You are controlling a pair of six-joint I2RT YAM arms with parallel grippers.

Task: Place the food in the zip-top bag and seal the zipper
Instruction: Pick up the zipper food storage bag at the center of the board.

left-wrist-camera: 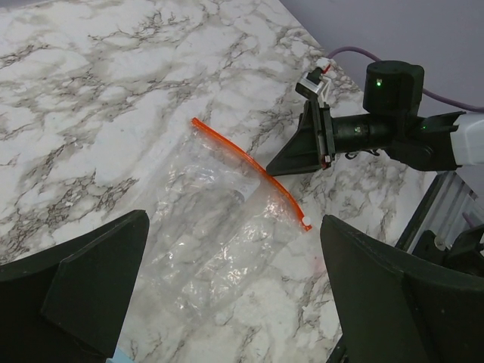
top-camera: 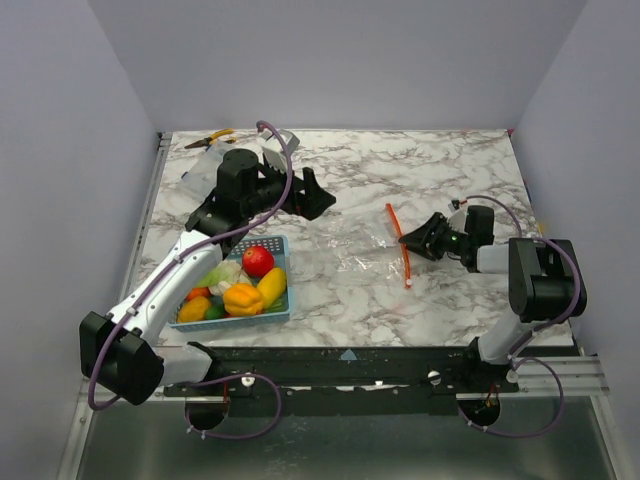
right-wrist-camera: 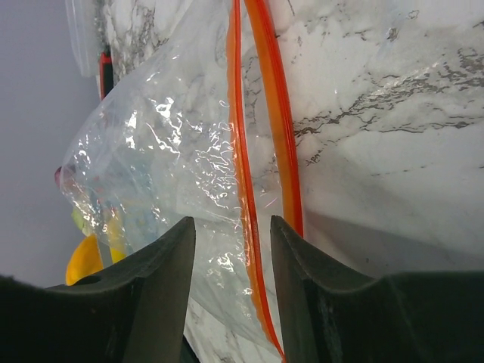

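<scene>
- The bag lay flat at 3 o'clock; the right gripper held its fingers apart astride one zipper lip, likely to open it.
- The left gripper gaped wide, unladen; the food sat in the basket, 8 o'clock.

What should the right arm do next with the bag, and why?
Probably close the right gripper on the zipper lip lying between its parted fingers. The zip-top bag lies flat, the food is in the basket, so it likely needs gripping and lifting open first.
</scene>
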